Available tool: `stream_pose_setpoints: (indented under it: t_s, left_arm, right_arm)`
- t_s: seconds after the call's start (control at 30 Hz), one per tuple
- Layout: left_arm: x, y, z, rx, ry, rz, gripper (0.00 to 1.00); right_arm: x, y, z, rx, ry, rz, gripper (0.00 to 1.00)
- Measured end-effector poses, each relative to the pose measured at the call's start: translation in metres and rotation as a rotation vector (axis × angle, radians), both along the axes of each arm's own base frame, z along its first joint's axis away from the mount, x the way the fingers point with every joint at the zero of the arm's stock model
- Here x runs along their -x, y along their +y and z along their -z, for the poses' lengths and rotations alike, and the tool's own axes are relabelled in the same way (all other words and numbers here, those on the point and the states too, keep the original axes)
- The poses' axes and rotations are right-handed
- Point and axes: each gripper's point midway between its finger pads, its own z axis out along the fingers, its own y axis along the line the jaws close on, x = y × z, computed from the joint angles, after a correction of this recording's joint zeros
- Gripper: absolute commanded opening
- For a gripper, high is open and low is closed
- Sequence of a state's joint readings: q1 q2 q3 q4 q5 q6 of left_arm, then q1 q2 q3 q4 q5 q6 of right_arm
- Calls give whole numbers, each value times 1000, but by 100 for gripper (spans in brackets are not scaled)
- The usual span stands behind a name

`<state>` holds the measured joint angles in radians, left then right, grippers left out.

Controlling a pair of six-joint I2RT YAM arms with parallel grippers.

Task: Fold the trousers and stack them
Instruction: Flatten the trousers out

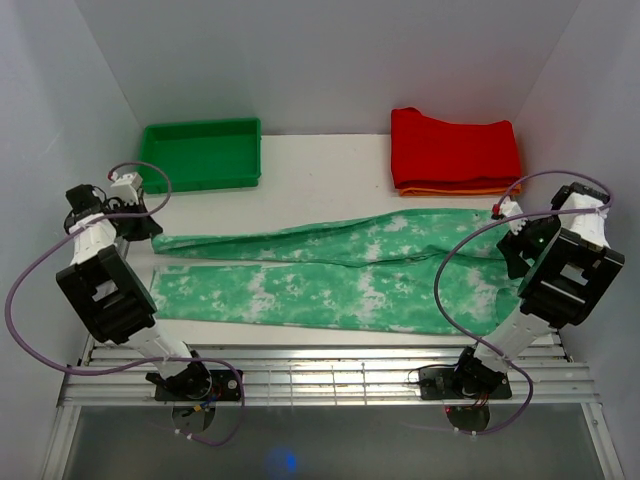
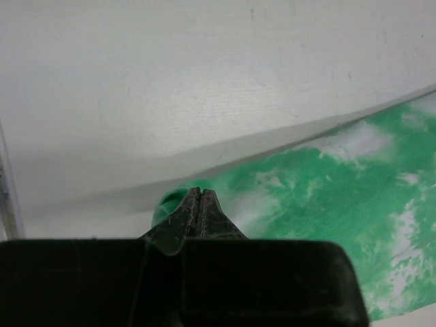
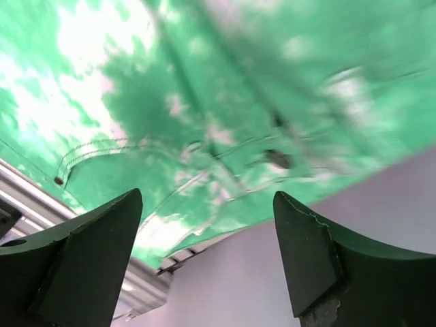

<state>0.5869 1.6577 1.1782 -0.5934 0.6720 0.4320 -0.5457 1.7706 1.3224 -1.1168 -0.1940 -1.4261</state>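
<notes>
**Trousers flat on desk, no fold made yet**

The trousers (image 1: 330,275) lie spread full length across the white desk (image 1: 320,170). The waist is at the right and both legs run out to the left, side by side with a narrow gap between them. No part is doubled over, so I judge folding as not started; every fold and the stacking remain to be done.

The left end effector (image 2: 198,194) is at the cuff end of the far leg. Its fingers are pressed together, with a small bulge of green cloth at the tips. The cuff edge looks raised off the desk there, so I read this as a pinch on the hem.

The right end effector (image 3: 208,197) hangs over the waist end with its fingers spread wide and nothing between them. A pocket seam shows below it. It does not touch the cloth.

At the far right a red folded garment (image 1: 455,145) sits on an orange garment (image 1: 450,190), probably the stack to add to. A green tray (image 1: 200,124) stands at the far left, apart from the trousers.
</notes>
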Motion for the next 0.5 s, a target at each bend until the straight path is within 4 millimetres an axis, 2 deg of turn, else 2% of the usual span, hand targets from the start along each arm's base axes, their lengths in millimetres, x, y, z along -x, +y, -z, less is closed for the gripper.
stream_pose_setpoints:
  t_s: [0.1, 0.17, 0.3, 0.33, 0.37, 0.4, 0.5]
  left_arm:
    - [-21, 11, -19, -13, -48, -9, 0]
    - [-38, 20, -35, -14, -88, -25, 0]
    - [-66, 38, -45, -1, -124, -80, 0]
    - [-74, 44, -43, 5, -121, -103, 3]
    - [-79, 48, -39, 10, -116, -119, 16]
    - [-83, 54, -33, 12, -102, -138, 33]
    - [-96, 71, -7, 21, -39, -210, 49]
  right_arm:
    - [-29, 4, -30, -39, -116, 1, 77]
    - [-46, 7, -44, -51, -174, 16, 73]
    - [-58, 17, -41, -70, -185, 58, 70]
    - [-62, 20, -36, -70, -185, 67, 69]
    - [-64, 22, -33, -67, -182, 73, 69]
    - [-66, 26, -27, -64, -176, 75, 68]
    - [-70, 36, -12, -52, -160, 78, 68]
